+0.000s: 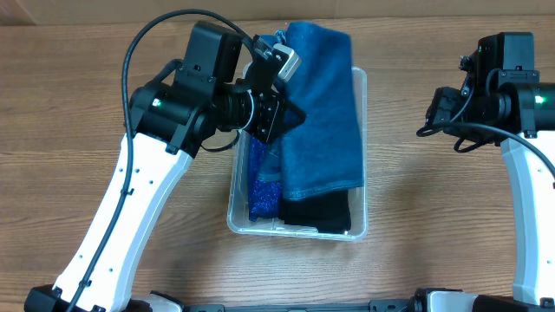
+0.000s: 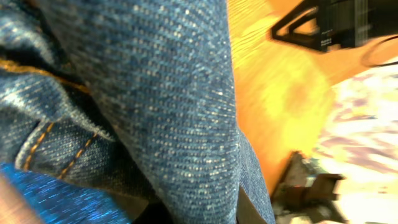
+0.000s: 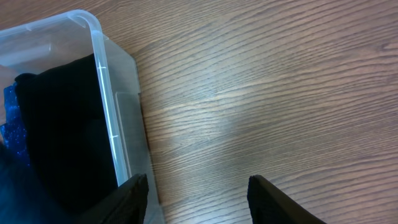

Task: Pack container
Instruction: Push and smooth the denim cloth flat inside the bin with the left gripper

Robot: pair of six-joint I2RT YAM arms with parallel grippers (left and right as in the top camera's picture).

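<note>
The clear plastic container (image 1: 363, 130) sits at the middle of the wooden surface (image 1: 434, 217), its long sides running away from the robot. Above it, a folded blue denim garment (image 1: 321, 113) hangs from the left gripper, covering most of the far and right portions and reaching past the far rim. A sparkly blue fabric (image 1: 263, 186) shows along the left wall beneath the denim, and a black fabric (image 1: 316, 212) fills the near end. The left gripper (image 1: 276, 104) hangs over the far left part of the container, right at the edge of the denim. Its wrist camera is almost entirely filled with denim weave and orange stitching, and its jaws are clenched on the cloth. The right gripper (image 3: 199, 199) is well apart from the container, out over bare wood to the right. Its two dark fingers (image 3: 134, 196) are partly open with nothing between them, and a rounded corner of the container, with the black fabric inside, shows just beside the one nearer the container.
</note>
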